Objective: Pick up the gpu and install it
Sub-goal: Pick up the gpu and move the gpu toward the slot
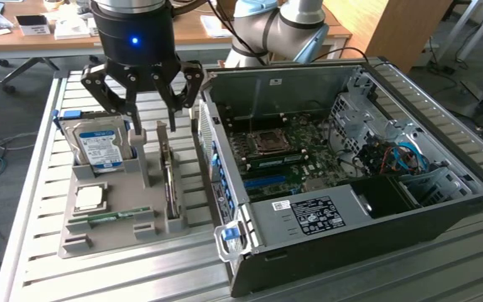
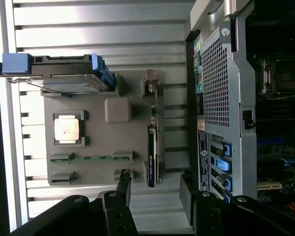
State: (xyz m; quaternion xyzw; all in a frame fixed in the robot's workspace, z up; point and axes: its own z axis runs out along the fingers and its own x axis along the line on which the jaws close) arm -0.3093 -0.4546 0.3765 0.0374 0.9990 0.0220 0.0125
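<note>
The gpu [image 1: 168,182] stands on its edge in a slot of the grey parts tray [image 1: 107,239], a thin green card with a silvery bracket at its far end. In the wrist view the gpu [image 2: 152,142] is an edge-on strip. My gripper [image 1: 155,130] hangs open just above the far end of the card, with nothing between its dark fingers. In the wrist view my gripper [image 2: 155,184] straddles the line of the card without touching it.
On the tray there is also a blue-labelled hard drive [image 1: 99,148] standing upright, a CPU [image 1: 88,198] and a RAM stick [image 1: 120,215]. The open computer case [image 1: 443,207] lies at the exterior view's right, its motherboard [image 1: 292,157] exposed. Everything rests on a slatted metal table [image 1: 23,251].
</note>
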